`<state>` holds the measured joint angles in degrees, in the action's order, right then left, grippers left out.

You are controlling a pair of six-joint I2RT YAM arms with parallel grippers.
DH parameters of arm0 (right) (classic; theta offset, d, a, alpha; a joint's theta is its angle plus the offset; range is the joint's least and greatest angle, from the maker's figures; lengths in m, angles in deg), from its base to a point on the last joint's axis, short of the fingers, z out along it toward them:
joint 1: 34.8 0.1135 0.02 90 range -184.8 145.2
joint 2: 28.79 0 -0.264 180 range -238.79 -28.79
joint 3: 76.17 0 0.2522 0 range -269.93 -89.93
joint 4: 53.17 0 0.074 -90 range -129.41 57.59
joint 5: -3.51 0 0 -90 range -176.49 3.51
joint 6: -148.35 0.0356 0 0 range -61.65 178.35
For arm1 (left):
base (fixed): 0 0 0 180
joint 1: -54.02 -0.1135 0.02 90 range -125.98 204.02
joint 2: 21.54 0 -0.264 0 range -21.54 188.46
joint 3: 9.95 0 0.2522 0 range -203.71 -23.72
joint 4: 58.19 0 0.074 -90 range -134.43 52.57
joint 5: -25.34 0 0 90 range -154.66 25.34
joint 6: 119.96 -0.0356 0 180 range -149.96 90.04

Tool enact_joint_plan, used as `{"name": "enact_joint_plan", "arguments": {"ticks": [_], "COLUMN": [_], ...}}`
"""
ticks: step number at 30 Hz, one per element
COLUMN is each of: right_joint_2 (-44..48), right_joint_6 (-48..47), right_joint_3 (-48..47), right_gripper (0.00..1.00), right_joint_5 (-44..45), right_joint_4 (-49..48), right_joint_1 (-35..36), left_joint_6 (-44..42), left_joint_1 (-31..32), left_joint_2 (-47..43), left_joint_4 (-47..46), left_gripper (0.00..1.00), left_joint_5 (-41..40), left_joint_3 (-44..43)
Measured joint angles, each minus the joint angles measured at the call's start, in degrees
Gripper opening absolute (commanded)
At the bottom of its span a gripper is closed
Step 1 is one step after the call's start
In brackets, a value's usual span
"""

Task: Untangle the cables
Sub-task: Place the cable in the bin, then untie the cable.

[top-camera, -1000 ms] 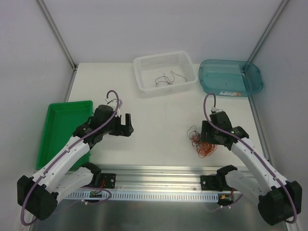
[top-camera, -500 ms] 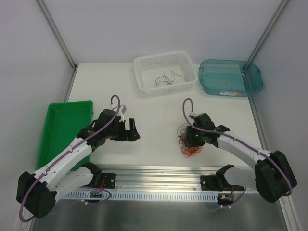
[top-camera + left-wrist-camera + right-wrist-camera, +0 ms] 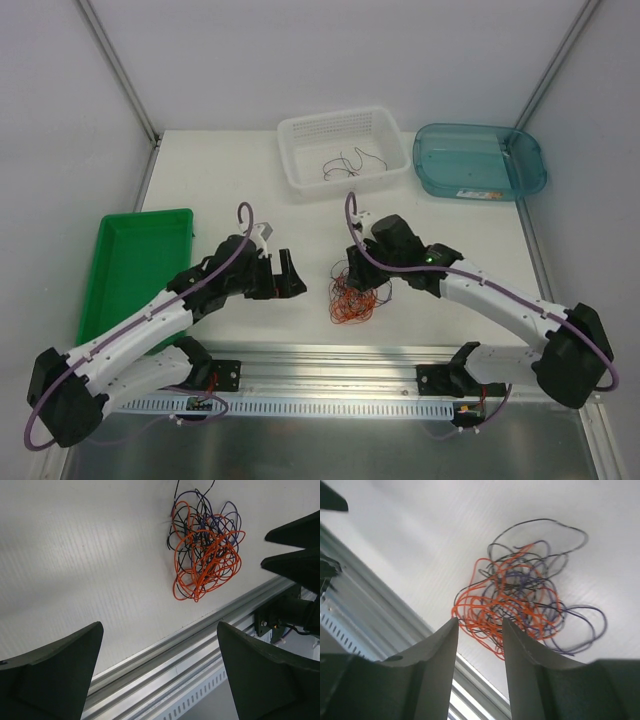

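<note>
The cables [image 3: 350,295] lie in a fist-sized tangle of orange, black and purple strands on the white table, near its front edge. My right gripper [image 3: 368,268] hangs just behind and above the tangle. In the right wrist view its jaws [image 3: 480,622] stand partly open, and the cables [image 3: 515,597] show beyond the tips with nothing pinched between them. My left gripper [image 3: 290,278] is wide open a short way left of the tangle. In the left wrist view [image 3: 159,625] the cables [image 3: 205,555] sit well ahead of its empty fingers.
A white basket [image 3: 300,130] at the back holds a few loose dark strands [image 3: 345,165]. A teal tub [image 3: 480,185] stands at the back right, a green tray [image 3: 135,270] at the left. An aluminium rail [image 3: 330,355] runs along the front edge.
My right arm has swung left and the tangle has slid left with it. Its jaws have narrowed. My left gripper has moved right, towards the tangle, still wide open.
</note>
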<state>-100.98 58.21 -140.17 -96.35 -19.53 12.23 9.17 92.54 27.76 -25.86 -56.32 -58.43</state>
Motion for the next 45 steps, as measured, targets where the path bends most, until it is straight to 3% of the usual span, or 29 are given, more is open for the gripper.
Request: {"name": "enact_joint_plan", "arguments": {"ticks": [7,14,20,23,27,30,34,39,42,45], "right_joint_2": [5.9,1.7,-1.9,-2.8,-3.5,-3.2,-0.3,7.1,13.2,18.4], "right_joint_6": [-1.1,-3.7,-6.2,-6.9,-7.9,-8.3,-9.6,-11.1,-11.0,-10.4], "right_joint_3": [4.8,9.1,9.1,9.1,9.1,8.5,1.7,-20.4,-28.9,-30.4], "right_gripper": [0.44,0.43,0.38,0.32,0.01,0.01,0.01,0.01,0.01,0.01], "right_joint_5": [2.7,-3.4,-7.1,-9.0,-10.4,-10.8,-9.7,-5.7,-4.2,-2.8], "right_joint_4": [1.5,-0.2,-3.8,-5.3,-6.5,-5.1,3.7,14.3,13.7,13.5], "right_joint_1": [-9.0,-11.6,-12.8,-12.9,-12.9,-12.9,-11.6,-6.4,-4.8,-4.6], "left_joint_6": [3.1,4.5,6.0,6.9,7.8,7.9,8.0,8.2,8.2,8.0], "left_joint_1": [6.5,7.3,7.7,8.0,8.0,8.0,8.0,7.4,6.7,6.4], "left_joint_2": [15.2,26.3,30.6,31.0,30.8,30.2,27.1,20.2,14.8,9.6], "left_joint_4": [-3.5,-8.5,-11.3,-12.1,-13.2,-13.4,-13.3,-13.5,-13.5,-13.3], "left_gripper": [0.98,0.96,0.96,0.96,0.96,0.98,0.98,0.99,0.98,0.99], "left_joint_5": [-2.6,-2.9,-2.5,-2.4,-2.4,-2.5,-3.0,-4.2,-5.0,-5.9], "left_joint_3": [-3.8,-10.9,-11.6,-11.3,-10.4,-9.7,-8.8,-6.9,-5.2,-4.1]}}
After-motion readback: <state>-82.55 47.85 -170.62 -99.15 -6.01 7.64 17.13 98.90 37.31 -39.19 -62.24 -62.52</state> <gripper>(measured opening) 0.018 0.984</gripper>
